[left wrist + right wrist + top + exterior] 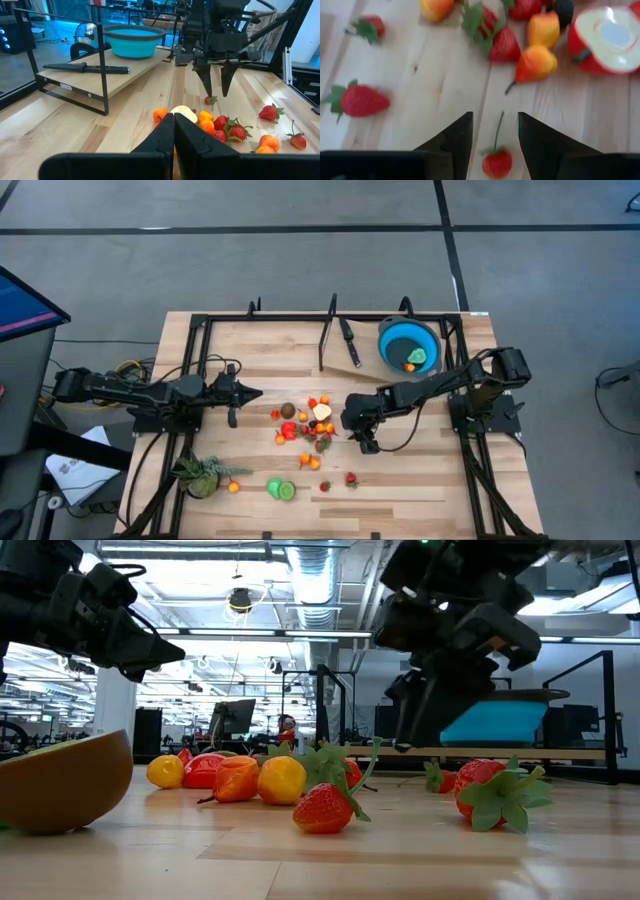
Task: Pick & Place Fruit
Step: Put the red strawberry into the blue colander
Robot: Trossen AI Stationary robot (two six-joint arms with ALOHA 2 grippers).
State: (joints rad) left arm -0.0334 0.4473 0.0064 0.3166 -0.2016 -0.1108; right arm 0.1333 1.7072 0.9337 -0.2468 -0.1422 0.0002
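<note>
Several small toy fruits (305, 425), red, orange and yellow, lie in a loose pile on the wooden table's middle. My right gripper (367, 445) hangs open just to the right of the pile, pointing down. In the right wrist view its fingers (495, 117) stand on either side of a small red fruit with a green stem (496, 162), which lies on the table below them (210, 100). My left gripper (255, 393) waits shut at the pile's left, fingers level (174, 120). The blue bowl (385, 340) holds an orange fruit and a green one.
The bowl and a black-handled knife (348, 340) rest on a raised board at the far edge (125, 75). A spiky green plant (200, 475), green fruit (280, 488) and stray strawberries (350, 478) lie near the front edge. Black frame rails border the table.
</note>
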